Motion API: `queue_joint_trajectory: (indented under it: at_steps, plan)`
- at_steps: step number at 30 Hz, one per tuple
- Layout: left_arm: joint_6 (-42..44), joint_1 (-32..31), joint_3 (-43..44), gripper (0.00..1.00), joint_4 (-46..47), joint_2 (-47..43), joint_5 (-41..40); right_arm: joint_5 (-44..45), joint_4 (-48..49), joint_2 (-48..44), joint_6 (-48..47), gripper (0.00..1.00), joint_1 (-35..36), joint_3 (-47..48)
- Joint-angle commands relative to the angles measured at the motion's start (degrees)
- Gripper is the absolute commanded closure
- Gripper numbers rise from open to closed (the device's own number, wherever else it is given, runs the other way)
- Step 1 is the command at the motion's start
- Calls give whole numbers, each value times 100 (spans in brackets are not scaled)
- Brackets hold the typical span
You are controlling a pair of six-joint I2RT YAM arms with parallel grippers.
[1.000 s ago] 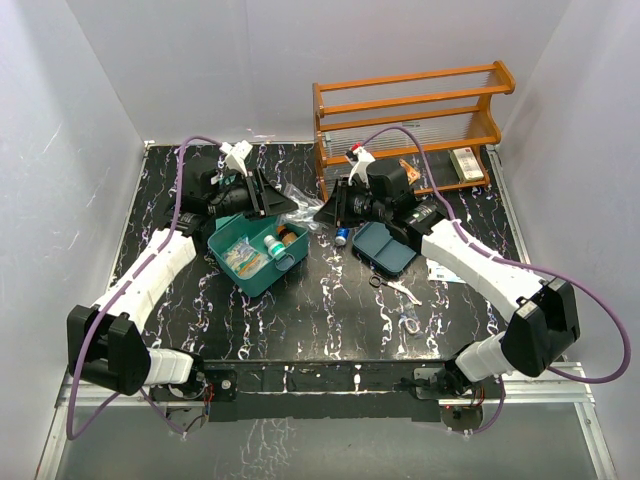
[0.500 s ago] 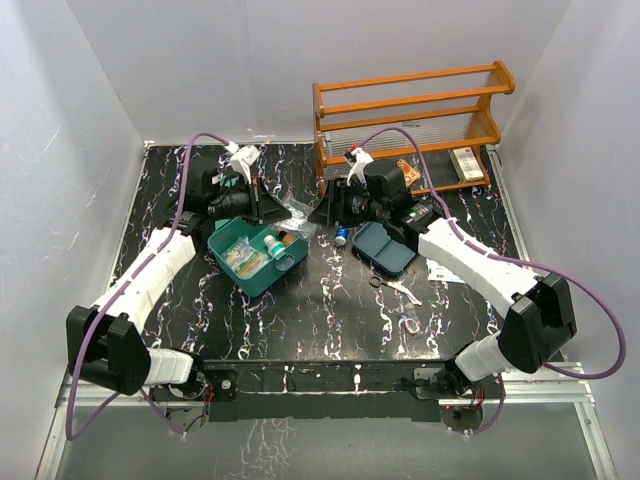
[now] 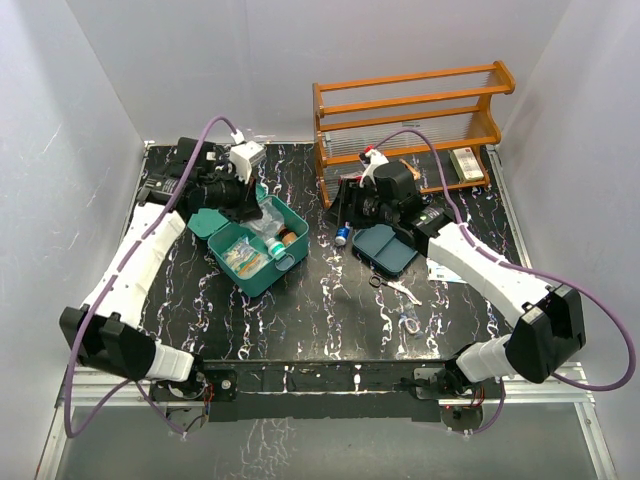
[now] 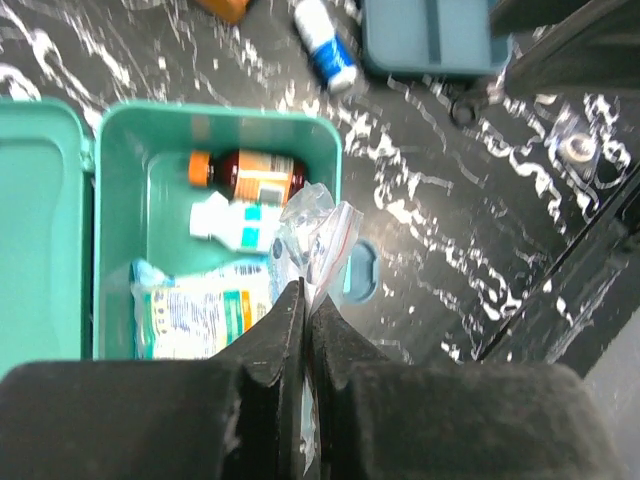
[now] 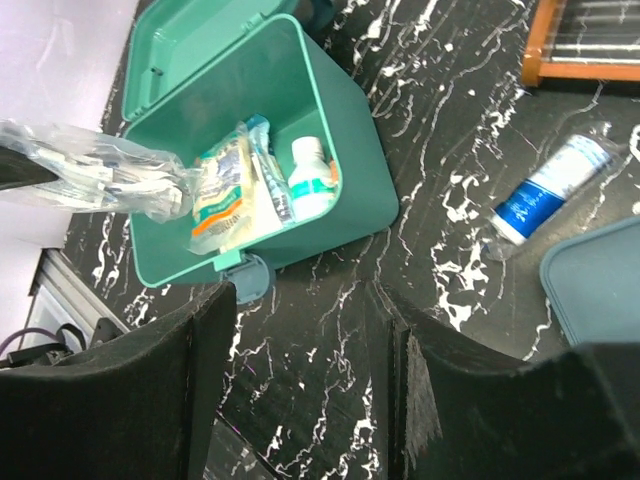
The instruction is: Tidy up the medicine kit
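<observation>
- Clear plastic bag (image 4: 318,232) is pinched at one end in the shut jaws of the left gripper (image 4: 305,300); its long axis runs straight out from the tips.
- Below the bag sits the open kit (image 4: 215,120), lid (image 4: 40,230) folded aside. The bag's free end overlaps the latch-side wall, partly over the interior.
- Inside lie a brown bottle (image 4: 245,175), a white bottle (image 4: 232,220) and a packet (image 4: 195,305).
- Judgement: release needs the bag carried further over the interior.
- Right gripper (image 5: 300,320) stands wide and empty, beside the kit, near the blue bottle (image 5: 548,203). The left arm is nearer.
</observation>
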Motion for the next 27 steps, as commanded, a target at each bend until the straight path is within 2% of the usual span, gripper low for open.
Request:
queue_joint_trajectory:
  at_steps: [1,7,13,19,27]
  plan:
    - [545,275,60,100,-1314,444,-20,194,-225,-8,-260,48,-81,128]
    - [524,538,-289,100,-1329,760,31,228,-440,269,-538,48,-184,252]
    - [610,569,-7,100,-1541,1486,262,285,-487,656,-740,48,-210,495]
    - [585,665,50,100,-1712,1635,306,331,-462,932,-793,49,-218,648]
    - [576,691,-74,100,-1644,1447,-509,225,-455,1176,-744,49,-221,841]
